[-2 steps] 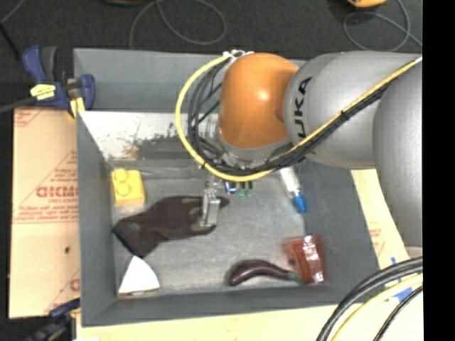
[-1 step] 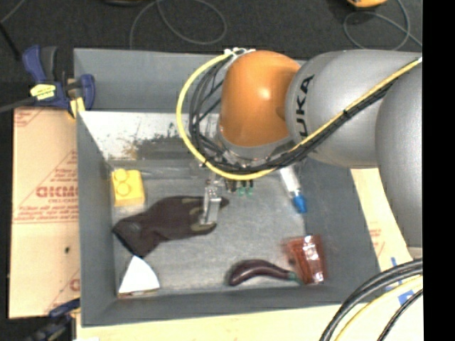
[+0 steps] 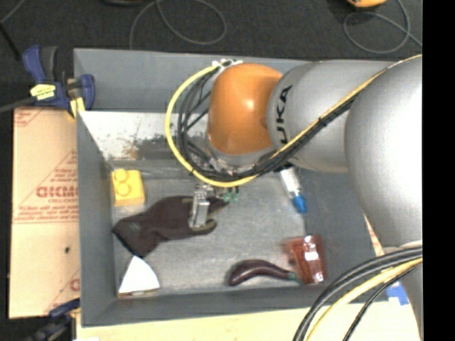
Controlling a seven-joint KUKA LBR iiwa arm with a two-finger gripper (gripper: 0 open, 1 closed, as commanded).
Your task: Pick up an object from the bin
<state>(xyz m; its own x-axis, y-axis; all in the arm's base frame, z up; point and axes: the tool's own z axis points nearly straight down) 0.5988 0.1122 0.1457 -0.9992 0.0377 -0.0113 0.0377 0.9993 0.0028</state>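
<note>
My gripper (image 3: 200, 212) hangs below the orange wrist cover, down at the right end of a dark brown cloth (image 3: 153, 227) that lies crumpled in the left middle of the bin. The gripper's tip touches or sits just over that end of the cloth. A yellow block (image 3: 127, 187) with two round studs lies to the upper left of the cloth. A white triangular piece (image 3: 138, 275) lies at the cloth's lower left, near the bin's front corner.
A dark purple curved thing (image 3: 257, 271) lies near the front wall, with a red transparent box (image 3: 306, 258) to its right. A white marker with a blue cap (image 3: 293, 190) lies under the arm at the right. The arm covers the bin's back right.
</note>
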